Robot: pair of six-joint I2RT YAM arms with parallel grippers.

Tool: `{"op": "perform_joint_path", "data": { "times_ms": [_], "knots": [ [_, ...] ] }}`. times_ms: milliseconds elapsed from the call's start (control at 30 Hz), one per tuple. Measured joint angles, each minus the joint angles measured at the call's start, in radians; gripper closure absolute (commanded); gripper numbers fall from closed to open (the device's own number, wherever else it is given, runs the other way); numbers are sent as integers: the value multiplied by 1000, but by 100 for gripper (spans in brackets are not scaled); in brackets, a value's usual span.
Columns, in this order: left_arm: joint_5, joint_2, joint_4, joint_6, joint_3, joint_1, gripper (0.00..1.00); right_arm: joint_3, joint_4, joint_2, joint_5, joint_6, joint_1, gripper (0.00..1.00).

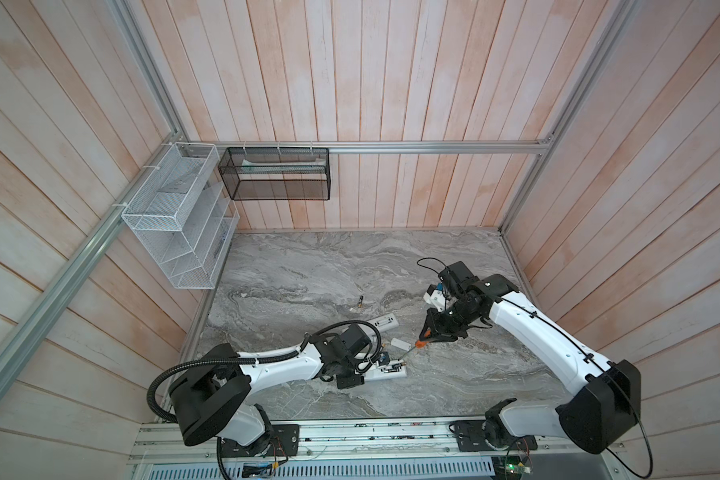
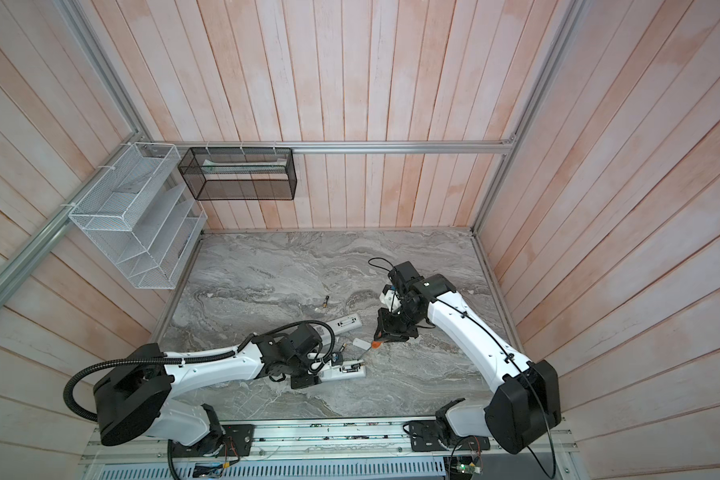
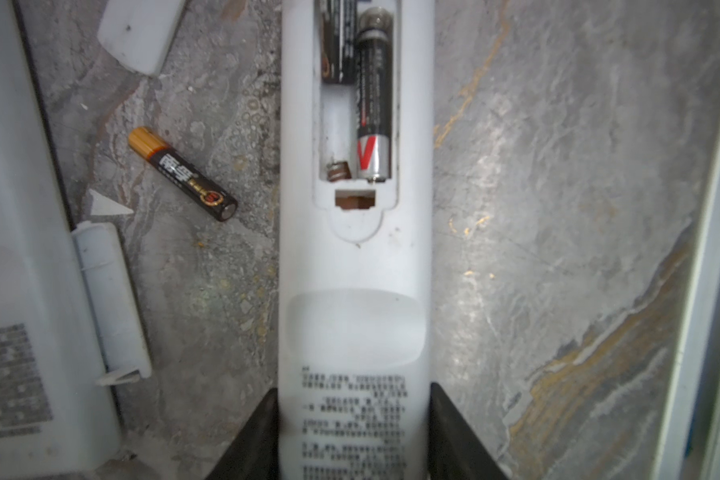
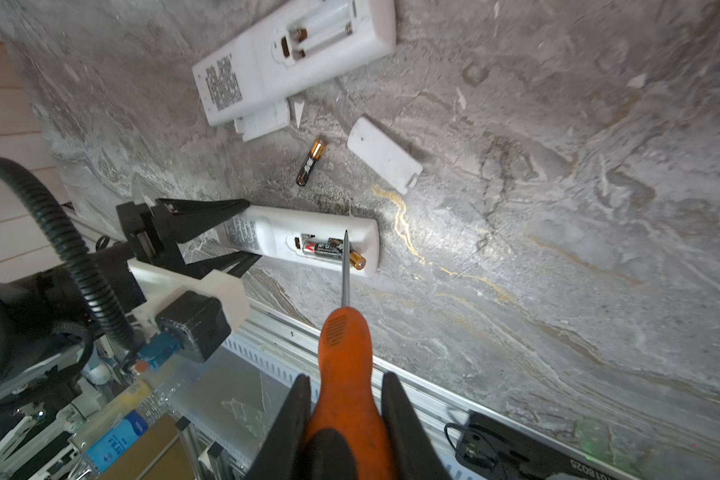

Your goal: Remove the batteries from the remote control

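The right gripper squeezes the orange plastic handle of a screwdriver. Just ahead, the thin metal tip pokes into the open back of a long white plastic remote, right at two small dark batteries inside. One gold end sticks up. The left gripper pinches that remote's printed end. Farther out lie a loose dark battery with a gold end, a small white plastic lid, then a second white remote with its back open.

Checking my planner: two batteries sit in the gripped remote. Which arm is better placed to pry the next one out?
Right. The right pincer grips the screwdriver, whose tip rests at the raised battery; the left pincer is occupied clamping the remote.
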Motion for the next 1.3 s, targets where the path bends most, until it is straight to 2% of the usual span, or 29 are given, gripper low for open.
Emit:
{"op": "perform_joint_path", "data": {
  "times_ms": [267,467,600,800,967,1300],
  "knots": [
    [0,0,0,0,0,0,86,80,-22,11,17,-36,-35,86],
    [0,0,-2,0,0,0,86,82,-18,-13,-36,-31,-35,86],
    [2,5,-2,0,0,0,87,0,1,-111,-89,2,-35,86],
    [6,13,-2,-4,2,0,87,-174,46,-254,-156,131,15,86],
    [5,13,-2,-4,2,0,87,-196,80,-260,-156,189,25,86],
    [4,13,-2,-4,2,0,87,-198,97,-200,-110,185,25,86]
  ]
}}
